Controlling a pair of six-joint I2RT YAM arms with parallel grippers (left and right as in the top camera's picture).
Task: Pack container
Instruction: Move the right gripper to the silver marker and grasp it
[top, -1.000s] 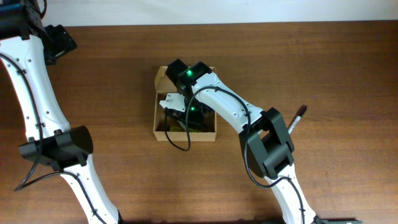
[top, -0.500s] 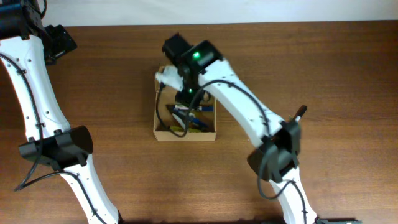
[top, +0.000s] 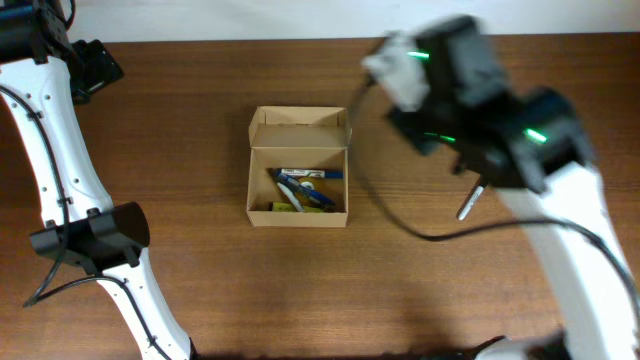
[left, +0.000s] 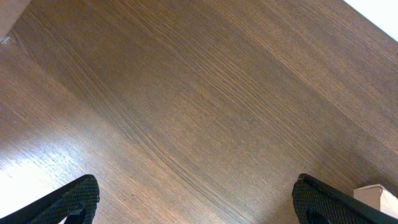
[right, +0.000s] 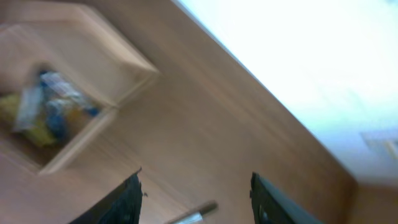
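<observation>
The container (top: 298, 210) is a small tan cardboard box, open, with its flap lid (top: 298, 120) folded back at the far side. Several pens, blue and yellow, lie inside it. It also shows blurred at the left of the right wrist view (right: 93, 134). My right gripper (right: 196, 200) is open and empty, raised above the table to the right of the box. A dark pen with a silver tip (top: 470, 203) lies on the table; it shows between the fingers in the right wrist view (right: 198, 213). My left gripper (left: 202, 205) is open and empty over bare wood at the far left.
The brown wooden table (top: 200, 290) ends at a white wall along the far side. My right arm (top: 500, 130) stretches over the right half, blurred with motion. My left arm (top: 60, 190) stands along the left edge.
My right gripper has left the box, rising and swinging right to above the dark pen. The box's contents now show uncovered. The left arm has not moved.
</observation>
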